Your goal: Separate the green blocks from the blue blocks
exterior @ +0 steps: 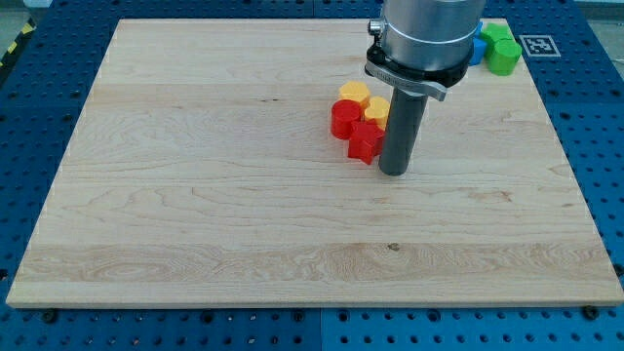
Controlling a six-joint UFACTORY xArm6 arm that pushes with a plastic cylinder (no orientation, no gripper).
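Note:
Green blocks (503, 49) sit at the board's top right corner, touching a blue block (477, 47) on their left that is mostly hidden behind my arm. My tip (393, 172) rests on the board well below and to the left of them. It is just right of a red star block (364, 141).
A red round block (343, 118), a yellow heart block (354, 94) and a second yellow block (378, 108) cluster with the red star left of my rod. The wooden board (195, 195) lies on a blue perforated table. A marker tag (539, 45) lies off the board's top right corner.

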